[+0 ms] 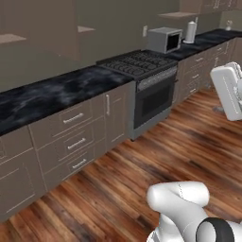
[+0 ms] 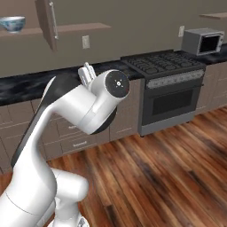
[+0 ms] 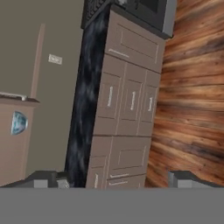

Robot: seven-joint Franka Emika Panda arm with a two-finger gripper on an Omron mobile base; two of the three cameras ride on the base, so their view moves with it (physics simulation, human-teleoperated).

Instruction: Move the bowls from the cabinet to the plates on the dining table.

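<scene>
The blue-patterned bowl sits on the cabinet shelf at ten o'clock from the gripper, whose jaws stand apart, empty.

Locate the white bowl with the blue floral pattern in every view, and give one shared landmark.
Left base view: not in it.
Right base view: white bowl with blue floral pattern, top left, on the brown shelf.
Hand view: left edge, rolled sideways.
Shared landmark: black stove.
</scene>
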